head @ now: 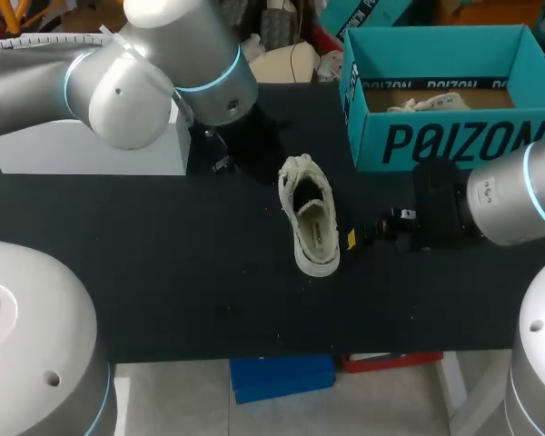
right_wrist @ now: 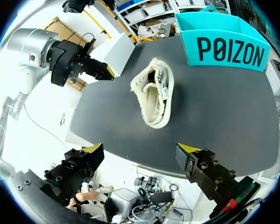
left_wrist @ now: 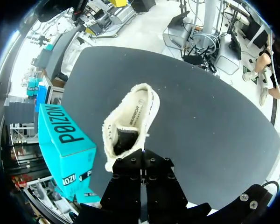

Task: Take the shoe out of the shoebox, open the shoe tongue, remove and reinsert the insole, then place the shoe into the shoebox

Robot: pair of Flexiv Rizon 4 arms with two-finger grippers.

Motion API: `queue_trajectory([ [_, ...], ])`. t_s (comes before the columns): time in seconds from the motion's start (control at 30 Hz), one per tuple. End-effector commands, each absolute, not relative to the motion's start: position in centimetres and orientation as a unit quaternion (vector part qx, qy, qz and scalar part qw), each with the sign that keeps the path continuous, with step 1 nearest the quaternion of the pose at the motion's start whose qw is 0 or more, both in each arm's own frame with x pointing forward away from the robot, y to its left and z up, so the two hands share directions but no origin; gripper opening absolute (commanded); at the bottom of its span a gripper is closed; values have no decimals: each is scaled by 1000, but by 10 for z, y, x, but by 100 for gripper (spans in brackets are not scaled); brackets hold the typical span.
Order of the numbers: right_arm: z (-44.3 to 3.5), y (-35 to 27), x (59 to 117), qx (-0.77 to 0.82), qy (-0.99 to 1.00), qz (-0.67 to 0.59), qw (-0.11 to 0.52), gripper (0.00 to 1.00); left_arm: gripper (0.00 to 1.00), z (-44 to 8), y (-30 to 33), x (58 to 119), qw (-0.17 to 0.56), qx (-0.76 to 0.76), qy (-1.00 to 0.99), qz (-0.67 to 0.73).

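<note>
Ahead of the right claw (right_wrist: 141,149), a short way out on the bench (right_wrist: 214,107), the pale shoe (right_wrist: 155,93) stands on its sole, out of the teal shoebox (right_wrist: 228,49), which sits beyond the shoe and off to one side. This claw's fingers are spread wide, with nothing between them and no contact with the shoe.

Opposite it, on the shoe's far side, the left claw (left_wrist: 141,158) has its fingers pressed together on nothing. From its wrist view the toe end of the shoe lies just ahead of the fingers, the laces look loose, and the insole (left_wrist: 137,109) shows inside at the heel.

By my reading the first step is done and work on the shoe itself is in hand, most likely opening the tongue before the insole comes out. Whether the insole has already been out and back cannot be told.

The next move seems to call for one claw to pin the shoe by its heel or side wall. The other would need to part its fingers, nip the tongue's edge and draw it forward so the mouth gapes.
</note>
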State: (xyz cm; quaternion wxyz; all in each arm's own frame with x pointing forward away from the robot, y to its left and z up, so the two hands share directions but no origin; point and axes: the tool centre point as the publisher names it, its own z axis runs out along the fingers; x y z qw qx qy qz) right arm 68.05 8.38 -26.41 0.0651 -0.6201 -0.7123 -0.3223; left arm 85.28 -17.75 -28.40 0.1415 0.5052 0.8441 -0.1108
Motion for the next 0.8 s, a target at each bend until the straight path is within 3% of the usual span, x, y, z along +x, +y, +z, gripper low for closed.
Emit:
queue_trajectory([
  [0.03,-264,85,681,-621,-712,-321,64,100,0,-287,-176,853,143,505,844,-112],
  [0.37,-264,85,681,-621,-712,-321,64,100,3,-288,-143,853,153,380,888,-208],
  [0.4,-264,85,681,-621,-712,-321,64,100,16,-289,-137,850,146,371,893,-208],
  [0.43,-264,85,681,-621,-712,-321,64,100,41,-289,-130,847,145,357,898,-212],
  [0.47,-264,85,681,-621,-712,-321,64,100,100,-288,-125,845,149,350,899,-217],
  [0.8,-264,85,681,-621,-712,-321,64,100,100,-288,-125,845,149,350,899,-217],
])
